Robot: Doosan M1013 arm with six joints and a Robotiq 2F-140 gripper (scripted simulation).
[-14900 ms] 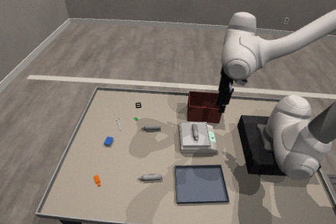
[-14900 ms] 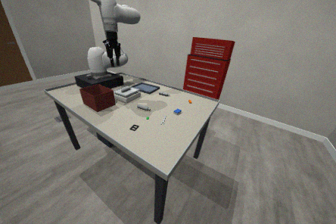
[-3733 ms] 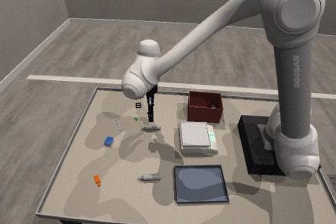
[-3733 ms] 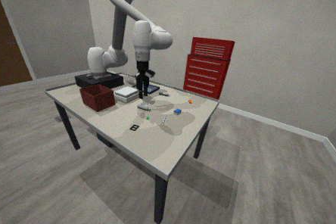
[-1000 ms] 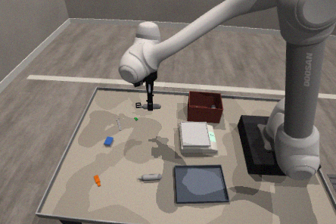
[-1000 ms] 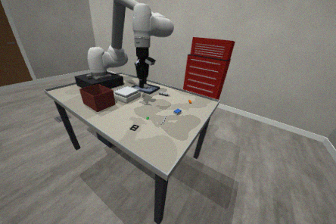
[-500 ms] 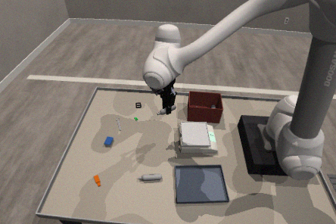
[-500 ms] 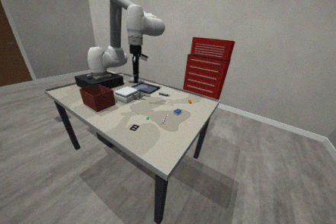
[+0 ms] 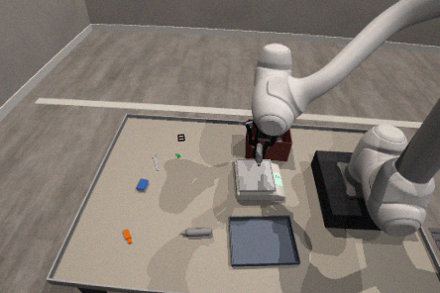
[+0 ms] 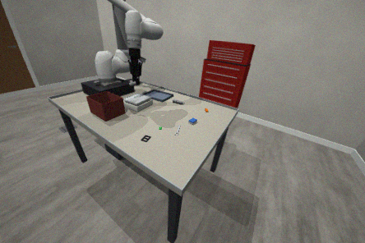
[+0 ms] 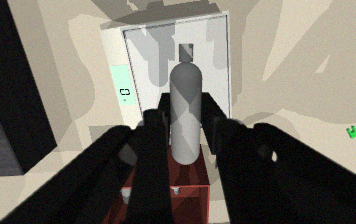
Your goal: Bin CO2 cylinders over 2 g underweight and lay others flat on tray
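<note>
My gripper [image 11: 185,105] is shut on a grey CO2 cylinder [image 11: 185,112] and holds it level, neck towards the scale, in the air. In the top view the gripper [image 9: 260,148] hangs between the dark red scrap bin [image 9: 271,147] and the white scale [image 9: 258,180], just above the scale's far edge. The wrist view shows the scale's plate [image 11: 175,65] below the cylinder and its green display [image 11: 124,92] at the left. A second grey cylinder [image 9: 197,232] lies flat on the table left of the blue-grey tray [image 9: 263,241].
A black base block [image 9: 339,188] carries the arm at the right. Small items lie at the left: a blue block [image 9: 143,184], an orange piece [image 9: 128,236], a green piece [image 9: 177,155], a black square [image 9: 181,138]. A red tool cabinet [image 10: 226,73] stands behind the table.
</note>
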